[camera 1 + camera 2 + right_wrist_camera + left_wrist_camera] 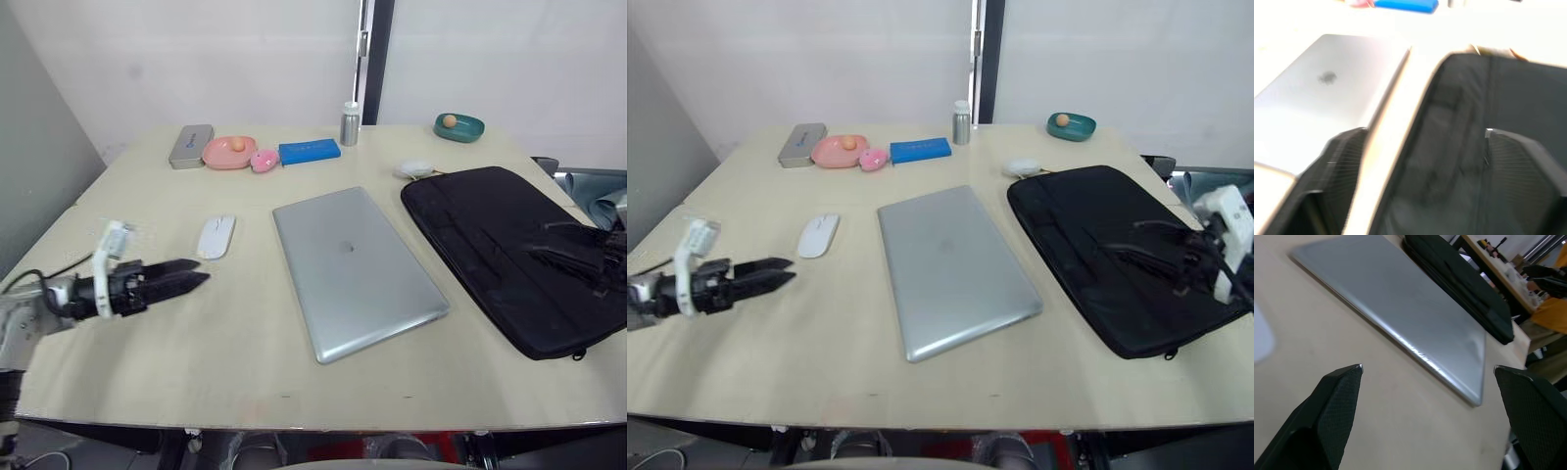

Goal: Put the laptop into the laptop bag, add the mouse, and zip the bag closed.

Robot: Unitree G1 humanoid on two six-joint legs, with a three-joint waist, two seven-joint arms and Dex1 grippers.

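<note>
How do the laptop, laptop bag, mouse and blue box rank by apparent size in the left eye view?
1. laptop bag, partly cut off at the view's right edge.
2. laptop, close behind; the two look near enough that this order is unsure.
3. blue box, though it lies farther back.
4. mouse.

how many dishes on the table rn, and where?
2. A pink dish at the far edge toward the robot's left, between the grey tin case and the pink toy. A teal dish at the far right corner. Each holds a small orange ball.
</note>
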